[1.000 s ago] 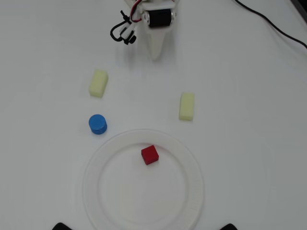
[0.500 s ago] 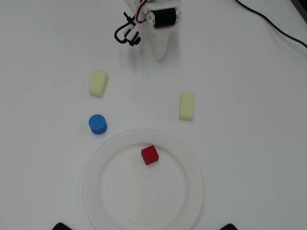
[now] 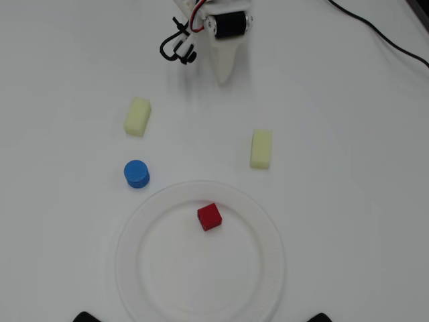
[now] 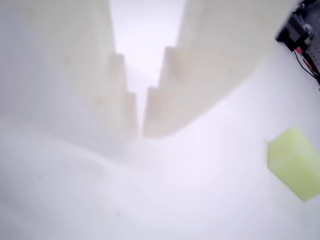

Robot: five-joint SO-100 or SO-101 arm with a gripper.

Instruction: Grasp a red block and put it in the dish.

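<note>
With the red block [image 3: 209, 217] seated in the dish [image 3: 268, 268], the empty, pressed-together gripper [image 3: 224, 77] at twelve o'clock should be kept clear.

1. The overhead view is evenly and brightly lit; the white table [image 3: 348, 121] is rendered almost without texture.
2. Only faint, soft shadows are cast beside the blocks and the blue cylinder [image 3: 137, 174].
3. The rim of the dish [image 3: 127, 268] is barely separated from the table by contrast.
4. The wrist view is overexposed and hazy; the gripper [image 4: 140, 127] fingers are blurred, out of focus.
5. The yellow block [image 4: 295, 162] is rendered somewhat sharper, with soft edges.
</note>
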